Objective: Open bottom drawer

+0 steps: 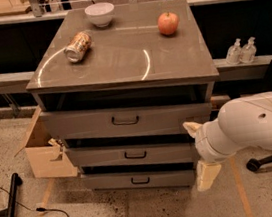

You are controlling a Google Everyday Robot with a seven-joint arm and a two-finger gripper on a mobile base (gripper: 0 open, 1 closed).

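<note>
The bottom drawer (111, 180) is the lowest and shallowest of three grey drawer fronts in the cabinet, with a small dark bar handle (140, 180). Its front sits about flush with the drawer above. My gripper (199, 152), with cream fingers (207, 174) at the end of the white arm (254, 126), hangs at the cabinet's right front corner, level with the middle and bottom drawers and to the right of the handle. Its two fingers stand apart, holding nothing.
The cabinet top (119, 57) carries a white bowl (100, 13), a tipped can (78, 46) and an apple (168, 23). An open cardboard box (44, 156) stands at the cabinet's left. A cable (55, 213) and a dark pole (9, 214) lie on the floor. Two bottles (241, 51) stand on a shelf at the right.
</note>
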